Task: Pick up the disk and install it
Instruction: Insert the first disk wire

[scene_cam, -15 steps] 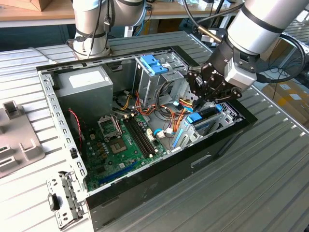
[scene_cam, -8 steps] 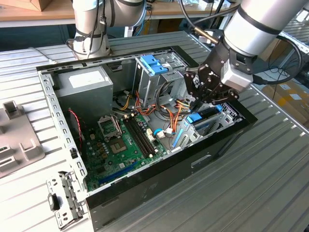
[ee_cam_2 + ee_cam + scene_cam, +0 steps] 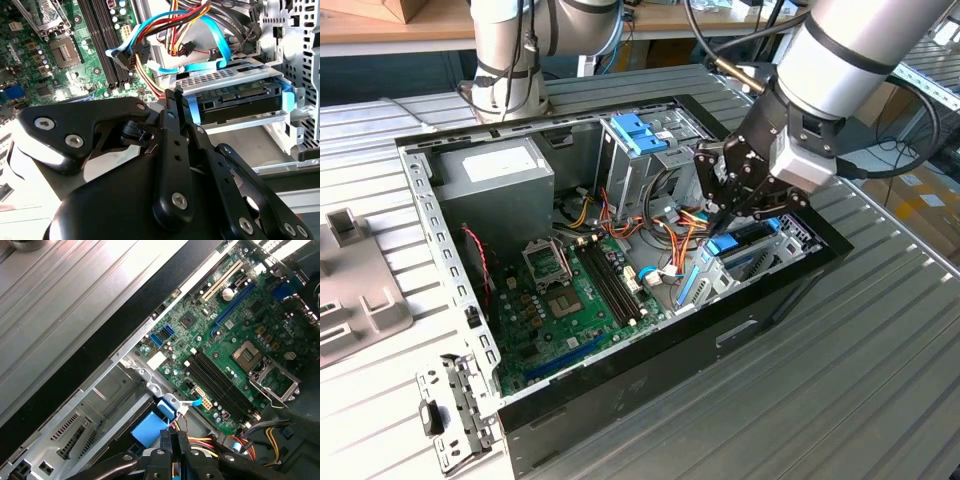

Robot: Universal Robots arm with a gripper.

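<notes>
In the exterior view, an open computer case (image 3: 620,250) lies on its side on a ribbed metal table (image 3: 880,380), with a green motherboard (image 3: 570,300) exposed inside. The arm reaches down into the case's far corner, on the exterior view's right. Its black gripper (image 3: 728,205) hangs just above a blue-edged drive bay, with a bundle of coloured cables (image 3: 675,235) beside the fingertips. The fingers look drawn close together here, with nothing visibly between them.

In the second wrist view, the gripper (image 3: 175,100) points toward the disk (image 3: 240,100), which sits just beyond the fingertips, already lying in a metal bay with a blue rail (image 3: 192,107) at the end nearest the fingers. The fingers (image 3: 172,145) are pressed nearly together and most likely hold something thin. Whether the tips touch the rail cannot be told.

In the first wrist view, the narrow fingers (image 3: 172,450) hover by a blue plastic piece (image 3: 147,427) and the cables (image 3: 250,442).

The disk is likely a dense, rigid metal block, fairly heavy for its size and sensitive to knocks. Its smooth faces could slip, so the blue plastic side rails, or its long edges, seem the safer places to grip or push.
</notes>
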